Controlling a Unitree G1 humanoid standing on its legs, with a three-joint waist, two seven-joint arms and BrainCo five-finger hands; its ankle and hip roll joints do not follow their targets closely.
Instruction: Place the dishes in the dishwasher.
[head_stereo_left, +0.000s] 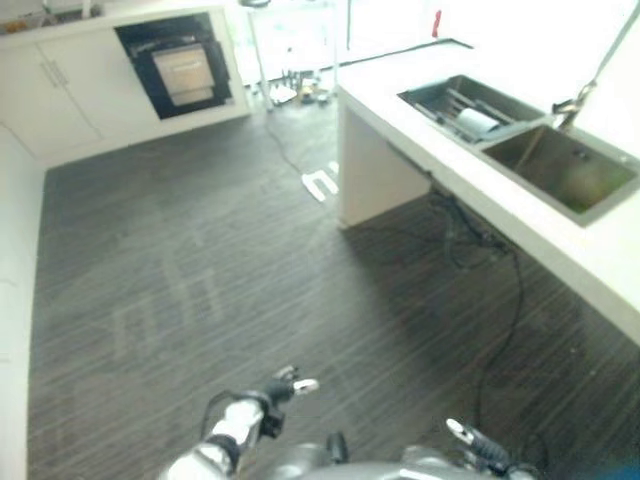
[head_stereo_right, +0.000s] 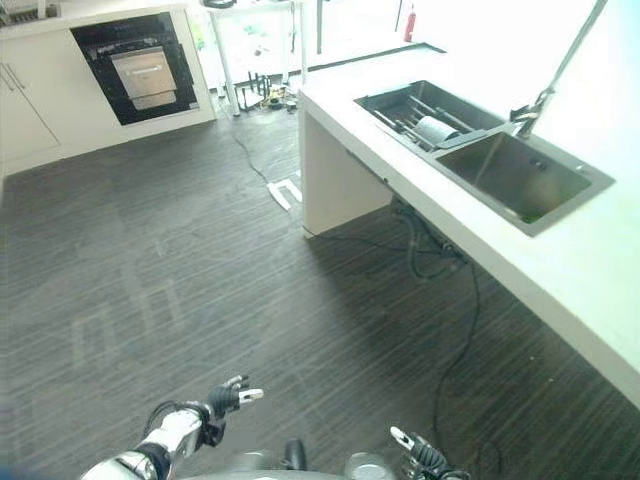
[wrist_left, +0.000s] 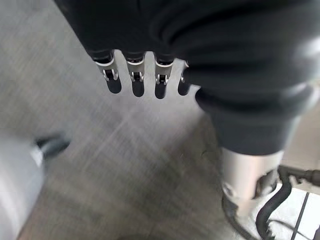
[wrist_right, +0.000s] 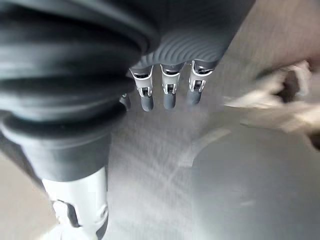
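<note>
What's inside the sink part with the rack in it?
A pale round dish stands on its edge on the dark rack in the left basin. Whatever lies beneath the rack is hidden.

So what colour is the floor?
Dark grey with fine stripes, floor, clearest in the right eye view.

Setting: kitchen, likely test or show kitchen. White counter (head_stereo_left: 560, 235) along right of frame carries recessed steel sink (head_stereo_left: 565, 168) with tall tap (head_stereo_left: 590, 80). Second basin, upper right, holds rack (head_stereo_right: 410, 112) with white dish (head_stereo_right: 436, 129). Built-in black appliance (head_stereo_left: 182, 65) set in white cabinets (head_stereo_left: 65, 85), upper left. Dark wood-grain floor (head_stereo_left: 220, 260) across centre.
</note>
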